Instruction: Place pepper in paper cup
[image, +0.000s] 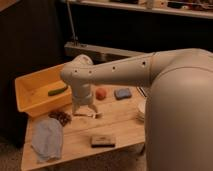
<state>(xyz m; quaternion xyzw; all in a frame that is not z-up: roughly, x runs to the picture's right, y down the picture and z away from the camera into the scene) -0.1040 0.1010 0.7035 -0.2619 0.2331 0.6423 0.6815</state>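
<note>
The green pepper (57, 91) lies slim and slightly curved inside the yellow bin (30, 102) at the table's back left. My gripper (84, 111) hangs point-down from the white arm over the middle of the table, just right of the bin and apart from the pepper. It is open, its fingers spread with nothing between them. The paper cup is not in view.
An orange fruit (101, 93) and a blue sponge (122, 93) lie behind the gripper. A dark clump (61, 117) and a blue cloth (47, 137) are at the front left, and a dark flat block (103, 141) at the front. White plates (141, 111) stand at the right edge.
</note>
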